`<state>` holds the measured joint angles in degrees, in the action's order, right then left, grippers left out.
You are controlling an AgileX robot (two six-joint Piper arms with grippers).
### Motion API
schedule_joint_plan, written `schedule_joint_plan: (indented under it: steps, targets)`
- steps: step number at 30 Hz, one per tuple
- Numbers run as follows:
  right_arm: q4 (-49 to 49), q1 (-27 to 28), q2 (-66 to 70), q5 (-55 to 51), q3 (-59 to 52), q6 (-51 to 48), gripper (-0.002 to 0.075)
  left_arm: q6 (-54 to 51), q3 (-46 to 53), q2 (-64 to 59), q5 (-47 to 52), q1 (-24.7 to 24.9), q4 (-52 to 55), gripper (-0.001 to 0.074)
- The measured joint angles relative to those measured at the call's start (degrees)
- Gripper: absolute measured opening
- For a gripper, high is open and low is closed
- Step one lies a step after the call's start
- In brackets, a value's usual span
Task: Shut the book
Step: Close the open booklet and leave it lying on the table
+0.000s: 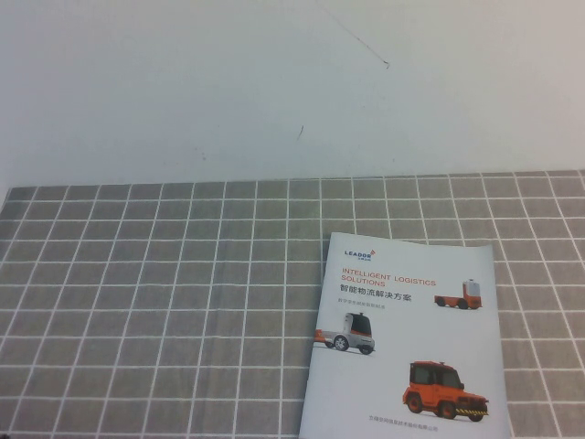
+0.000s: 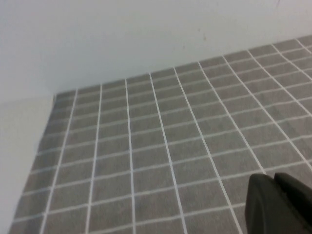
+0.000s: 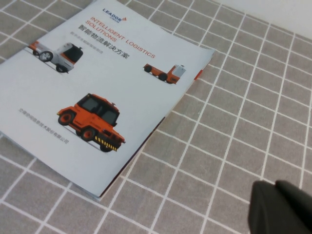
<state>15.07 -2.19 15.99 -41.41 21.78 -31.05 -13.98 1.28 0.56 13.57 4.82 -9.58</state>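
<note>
High view: the book [image 1: 407, 340] lay closed, cover up, on a grey tiled mat [image 1: 164, 302] before a white wall [image 1: 274, 82]; both grippers lay outside this view.

Left wrist view: the left gripper [image 2: 279, 204] hung over bare mat, touching nothing, its grip impossible to judge.

Right wrist view: the right gripper [image 3: 282, 207] hung over the mat, grip likewise unclear. The book lay ahead of it, apart, page edges showing.

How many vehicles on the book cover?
3: orange flatbed upper right, grey van left edge, orange truck lower right; left end effector over mat, right end effector beside book.
</note>
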Motion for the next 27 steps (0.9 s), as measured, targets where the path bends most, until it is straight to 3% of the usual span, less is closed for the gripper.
schedule_joint_plan:
  steps: [7,27]
  targets:
    - [0.0,0.0,0.0,0.0,0.0,0.0,-0.0002,11.34,-0.11,0.03,4.11,0.0,3.8,-0.0004]
    - [0.0,0.0,0.0,-0.03,0.0,0.0,-0.0002,15.05,-0.19,0.12,4.69,1.11,4.86,-0.0004]
